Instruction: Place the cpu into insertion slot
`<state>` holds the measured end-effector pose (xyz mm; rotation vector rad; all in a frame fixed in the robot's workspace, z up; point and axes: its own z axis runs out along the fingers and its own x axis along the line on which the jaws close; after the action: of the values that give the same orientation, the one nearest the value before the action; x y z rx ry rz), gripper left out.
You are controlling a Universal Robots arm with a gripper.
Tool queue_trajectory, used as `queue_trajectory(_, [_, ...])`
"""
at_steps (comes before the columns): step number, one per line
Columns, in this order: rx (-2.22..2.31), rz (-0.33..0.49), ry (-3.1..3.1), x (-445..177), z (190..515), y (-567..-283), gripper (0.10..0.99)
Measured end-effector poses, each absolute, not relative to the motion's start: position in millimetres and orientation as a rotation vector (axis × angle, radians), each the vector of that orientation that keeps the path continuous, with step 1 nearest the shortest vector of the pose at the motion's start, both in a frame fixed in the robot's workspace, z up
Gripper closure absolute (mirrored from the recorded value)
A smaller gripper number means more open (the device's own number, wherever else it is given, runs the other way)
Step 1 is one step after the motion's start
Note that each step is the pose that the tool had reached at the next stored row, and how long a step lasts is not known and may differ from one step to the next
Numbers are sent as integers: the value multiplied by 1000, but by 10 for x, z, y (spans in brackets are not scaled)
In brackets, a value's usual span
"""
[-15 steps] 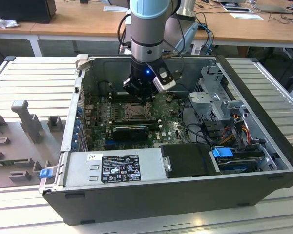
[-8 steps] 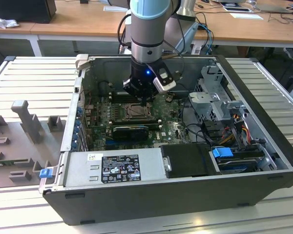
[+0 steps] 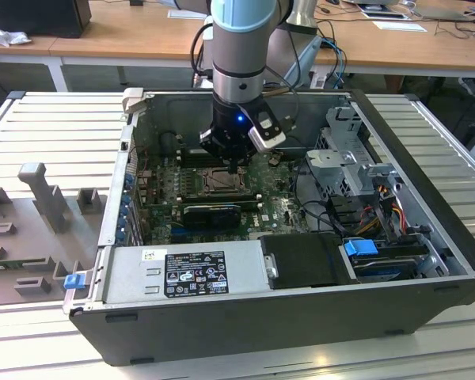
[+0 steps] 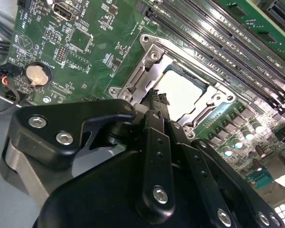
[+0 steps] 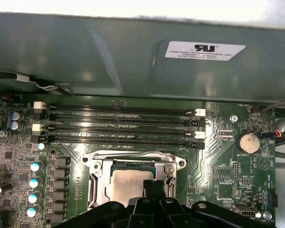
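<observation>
The cpu [image 4: 183, 92] [image 5: 126, 185], a pale silver-grey square chip, lies flat inside the insertion slot [image 4: 133, 80] [image 5: 97, 175], whose shiny metal frame stands open around it. My gripper [image 4: 154, 97] [image 5: 155, 184] hangs just over one edge of the chip, its two thin black fingertips pressed together with no gap. Whether the tips touch the chip cannot be told. In the exterior view the gripper [image 3: 236, 166] is low inside the open computer case, directly above the insertion slot [image 3: 214, 182] on the green motherboard.
Long black memory slots [image 5: 118, 126] [image 4: 218, 38] run beside the socket. A coin battery [image 5: 250, 141] [image 4: 36, 73] sits on the board. The grey power-supply box [image 3: 182, 273], drive cage [image 3: 348, 158], cables [image 3: 317, 198] and the case wall [image 5: 133, 57] hem the arm in.
</observation>
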<state>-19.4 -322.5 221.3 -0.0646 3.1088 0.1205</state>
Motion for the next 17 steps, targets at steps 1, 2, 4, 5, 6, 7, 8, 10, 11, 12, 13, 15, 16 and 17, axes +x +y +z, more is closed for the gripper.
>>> queue_trajectory(1, [-65,120,3109,-194,2213,-3229,980])
queue_trajectory(2, [-65,121,3109,-194,2213,-3234,980])
queue_trajectory(4, [-65,120,3109,-194,2214,-3239,980])
queue_trajectory(5, [-65,120,3109,-194,2214,-3245,980])
queue_trajectory(6, [-65,120,3109,-194,2214,-3252,980])
queue_trajectory(7, [-65,120,3109,-194,2214,-3262,980])
queue_trajectory(8, [-65,120,3109,-194,2214,-3267,980])
queue_trajectory(10, [-64,120,3109,-194,2225,-3270,980])
queue_trajectory(11, [-65,120,3109,-194,2236,-3270,980])
queue_trajectory(12, [-65,120,3109,-194,2257,-3270,980])
queue_trajectory(13, [-65,120,3109,-194,2324,-3270,980])
queue_trajectory(15, [-65,121,3109,-194,2360,-3272,980])
queue_trajectory(16, [-65,121,3109,-194,2361,-3274,980])
queue_trajectory(17, [-65,120,3109,-193,2361,-3279,980])
